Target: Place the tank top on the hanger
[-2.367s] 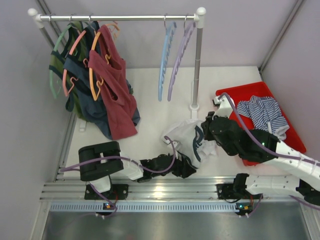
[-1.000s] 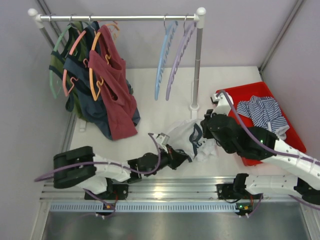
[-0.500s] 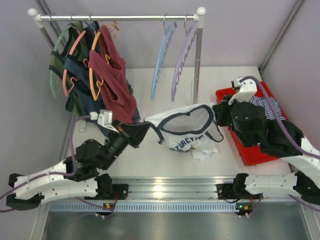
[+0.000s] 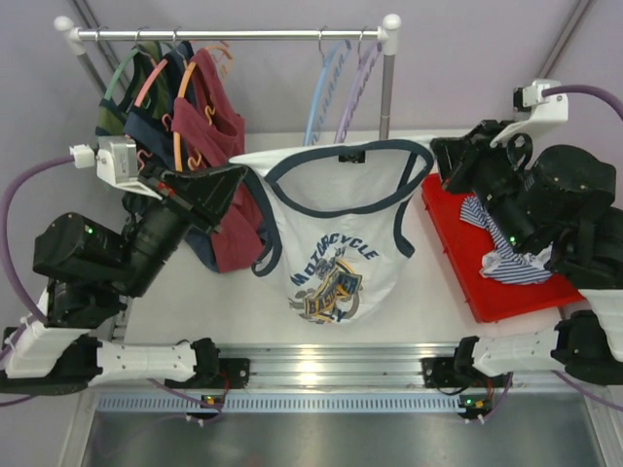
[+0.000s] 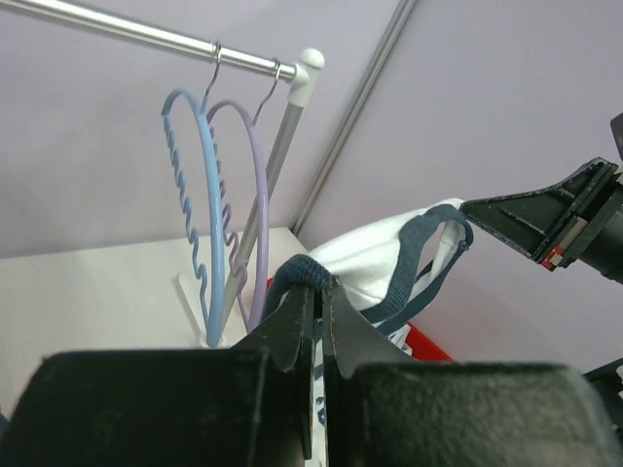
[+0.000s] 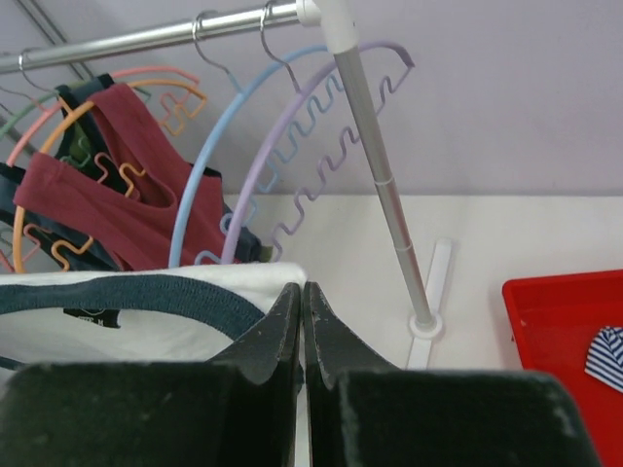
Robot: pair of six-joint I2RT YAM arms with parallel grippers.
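Note:
The white tank top (image 4: 331, 229) with navy trim hangs spread in the air between my two grippers, its graphic facing the camera. My left gripper (image 4: 237, 171) is shut on the left shoulder strap; the left wrist view shows navy trim pinched at its tips (image 5: 319, 284). Pinching the right shoulder edge, my right gripper (image 4: 436, 156) is also shut, and white cloth (image 6: 146, 326) reaches its tips (image 6: 302, 288). The light-blue hanger (image 4: 319, 97) hangs on the rail just behind the shirt's neckline, also seen as the hanger (image 5: 201, 224) and the hanger (image 6: 209, 175) from the wrists.
A lilac hanger (image 4: 356, 92) hangs right beside the blue one, next to the rack's white post (image 4: 388, 83). A maroon tank top (image 4: 222, 146) and dark garments crowd the rail's left end. A red tray (image 4: 456, 265) holding a striped garment (image 4: 511, 255) lies at the right.
Both arms rose from the table and drew apart, lifting the crumpled tank top and stretching it out by its shoulders until it hangs flat just before the rail.

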